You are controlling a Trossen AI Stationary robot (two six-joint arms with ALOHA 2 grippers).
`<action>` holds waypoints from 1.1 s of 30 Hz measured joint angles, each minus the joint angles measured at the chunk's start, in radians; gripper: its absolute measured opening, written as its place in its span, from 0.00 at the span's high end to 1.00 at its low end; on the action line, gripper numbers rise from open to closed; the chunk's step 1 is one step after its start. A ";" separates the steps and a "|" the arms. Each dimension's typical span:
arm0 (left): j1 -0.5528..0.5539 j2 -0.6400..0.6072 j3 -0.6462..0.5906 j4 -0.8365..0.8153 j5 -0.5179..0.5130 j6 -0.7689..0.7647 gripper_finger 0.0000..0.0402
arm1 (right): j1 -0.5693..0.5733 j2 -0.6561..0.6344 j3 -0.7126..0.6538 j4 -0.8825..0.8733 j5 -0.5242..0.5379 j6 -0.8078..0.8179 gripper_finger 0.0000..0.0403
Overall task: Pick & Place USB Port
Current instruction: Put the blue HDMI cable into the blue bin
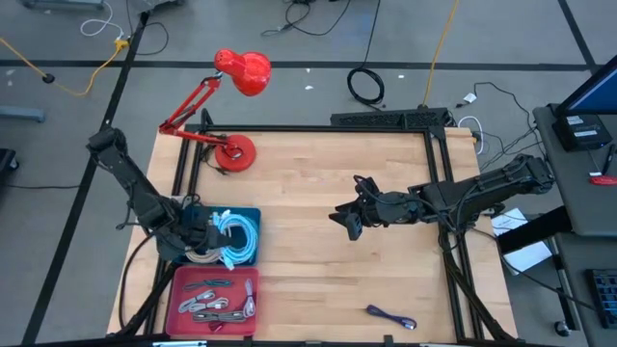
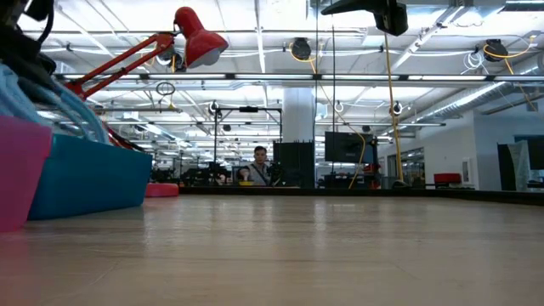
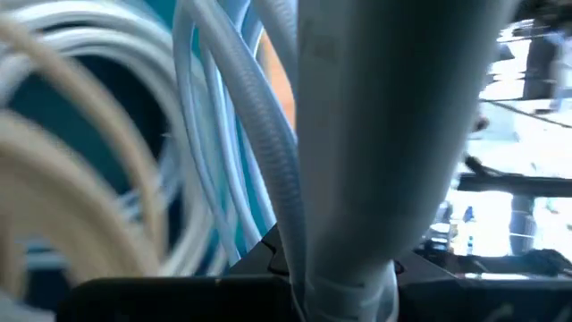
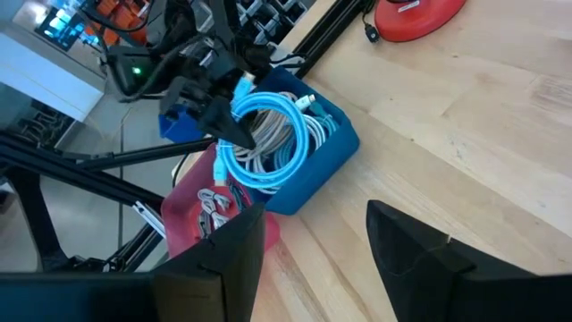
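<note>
Tabletop (image 1: 318, 193) of pale wood fronts a bright hall; right end effector (image 1: 349, 221) part open, left end effector (image 1: 204, 228) gripping cable (image 3: 375, 134).

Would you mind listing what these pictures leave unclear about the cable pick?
- Left gripper, high view: its fingertips are hard to make out on the coiled cable held above the blue bin.
- Left wrist view: a blurred pale cable fills the frame; its connector cannot be seen.
- Pink tray, high view: the connectors on its cables are too small to identify.
- Low view: the bins are cut off at the edge.

Open-plan lab — monitors (image 2: 344, 146), ceiling ducts (image 2: 357, 78)
</note>
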 joint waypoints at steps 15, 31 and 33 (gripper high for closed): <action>0.188 -0.001 0.004 -0.085 0.334 0.057 0.66 | 0.000 0.000 0.000 0.000 0.002 0.000 0.54; 0.368 0.001 0.190 -0.390 0.521 0.250 0.52 | 0.000 0.000 -0.001 0.000 0.002 0.001 0.54; 0.382 0.001 0.217 -0.451 0.552 0.268 0.53 | 0.000 0.000 -0.001 0.000 0.002 0.000 0.54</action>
